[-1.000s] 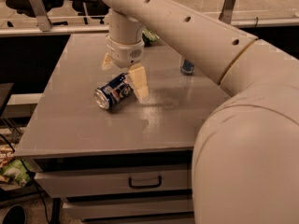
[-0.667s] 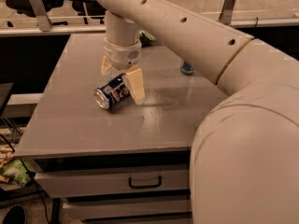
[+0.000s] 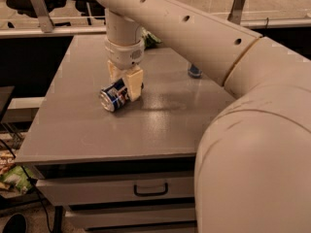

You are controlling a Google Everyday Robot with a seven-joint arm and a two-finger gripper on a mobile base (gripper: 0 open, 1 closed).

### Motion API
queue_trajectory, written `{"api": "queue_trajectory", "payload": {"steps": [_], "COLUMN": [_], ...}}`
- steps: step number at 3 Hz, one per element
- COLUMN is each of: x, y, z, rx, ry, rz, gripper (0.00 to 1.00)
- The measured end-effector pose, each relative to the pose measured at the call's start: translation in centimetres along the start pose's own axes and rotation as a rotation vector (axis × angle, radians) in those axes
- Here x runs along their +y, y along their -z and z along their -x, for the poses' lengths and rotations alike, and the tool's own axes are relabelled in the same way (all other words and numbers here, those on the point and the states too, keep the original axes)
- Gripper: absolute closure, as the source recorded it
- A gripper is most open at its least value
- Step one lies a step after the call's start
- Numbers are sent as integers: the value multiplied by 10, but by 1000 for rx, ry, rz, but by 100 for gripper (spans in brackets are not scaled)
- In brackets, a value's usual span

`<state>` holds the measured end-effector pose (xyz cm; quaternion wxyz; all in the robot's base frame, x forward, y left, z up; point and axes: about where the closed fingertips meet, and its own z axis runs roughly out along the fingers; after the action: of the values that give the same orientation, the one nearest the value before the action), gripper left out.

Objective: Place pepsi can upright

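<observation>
since earlier frames gripper (image 3: 123,86) dropped lower, gap narrowed; now closing across pepsi can (image 3: 112,97), one finger each side of its rear half. can lies on side mid-table, silver end toward front-left; blue label, red-white patch, no lettering legible. grey table (image 3: 73,130). second blue can (image 3: 194,72) half hidden behind arm.

One pepsi can (image 3: 114,96) lies on one grey worktop (image 3: 73,130), with the one end effector (image 3: 124,85) of a single robot arm (image 3: 194,28) directly over it. One blue can (image 3: 194,72) stands behind. Two drawers (image 3: 87,193) sit below, with one handle (image 3: 150,191) showing.
</observation>
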<state>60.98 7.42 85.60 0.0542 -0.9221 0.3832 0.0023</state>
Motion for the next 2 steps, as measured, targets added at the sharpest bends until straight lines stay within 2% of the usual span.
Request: {"api": "queue_trajectory", "payload": {"steps": [1,2], "x": [-8,-12], "y": [19,42], "z": [0,3], "rx": [89,152], "ry": [59,135], "rz": [-81,-197], "gripper": [92,100]}}
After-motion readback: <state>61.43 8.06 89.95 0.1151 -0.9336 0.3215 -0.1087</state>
